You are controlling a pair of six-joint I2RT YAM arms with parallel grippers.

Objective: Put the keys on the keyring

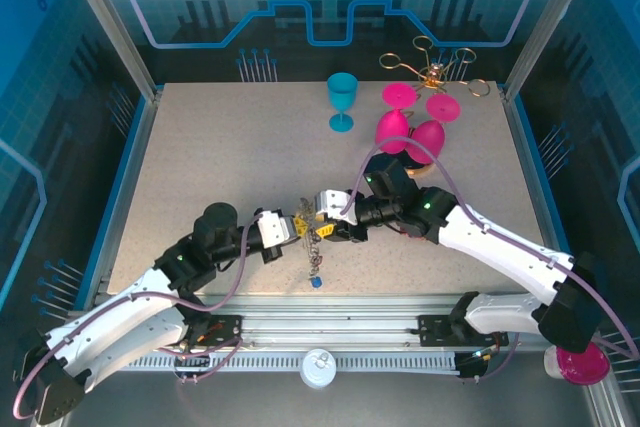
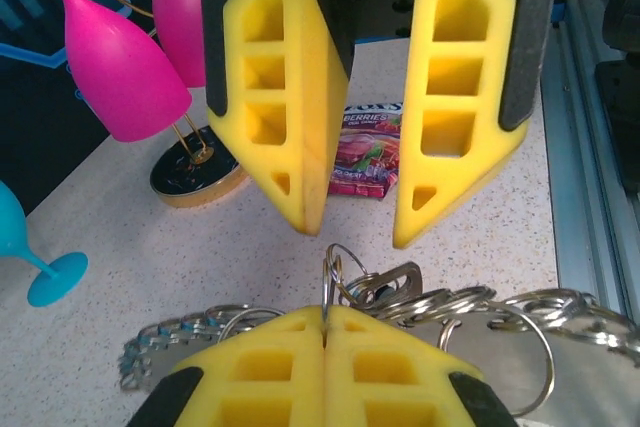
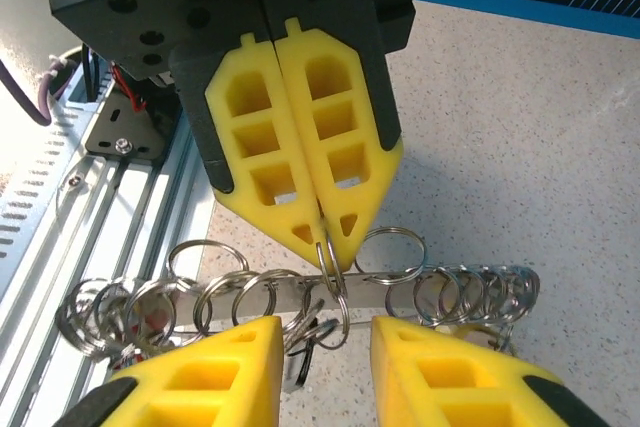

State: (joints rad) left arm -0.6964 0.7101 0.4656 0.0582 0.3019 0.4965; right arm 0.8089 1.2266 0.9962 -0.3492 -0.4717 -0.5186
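Keyring [image 3: 290, 297] pinched in left gripper [image 3: 325, 237] jaws, right gripper [image 3: 325, 337] jaws parted beside

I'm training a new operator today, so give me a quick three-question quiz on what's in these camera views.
1. True or false: the left pincer is shut on a ring of the keyring.
2. On the right pincer, the jaws are: A) pressed together, B) apart, C) clamped on a key.
3. Fill in: the goblet left of the pink goblets is ___.
Key: 1 true; 2 B; 3 blue.
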